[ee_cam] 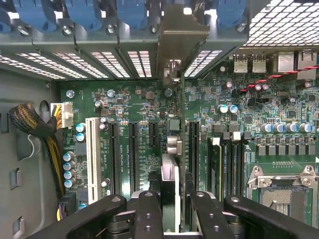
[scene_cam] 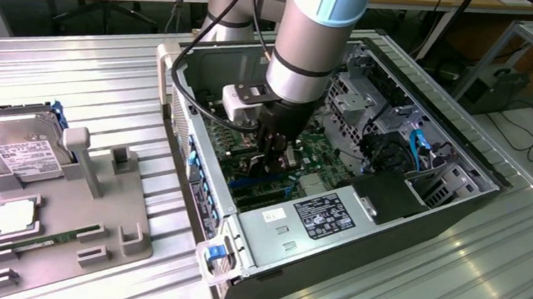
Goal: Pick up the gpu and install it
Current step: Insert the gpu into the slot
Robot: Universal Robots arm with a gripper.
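Worktop (scene_cam: pixel 486 267) of ribbed metal carries, from the exterior view's left, a grey tray (scene_cam: pixel 60 237) with a hard drive (scene_cam: pixel 19 150) and a memory stick (scene_cam: pixel 36 243); then an open computer case (scene_cam: pixel 356 221); inside it the hand (scene_cam: pixel 275 166) reaches down, closed narrowly on the gpu (ee_cam: pixel 170 172), held edge-on and upright over the motherboard (ee_cam: pixel 134 107), among its expansion slots (ee_cam: pixel 133 154).

Gpu (ee_cam: pixel 172 164) stands edge-on, upright, over motherboard slots.

Arm reaching steeply down, claw (scene_cam: pixel 267 165) low, fingers (ee_cam: pixel 149 214) clamped (narrow gap).
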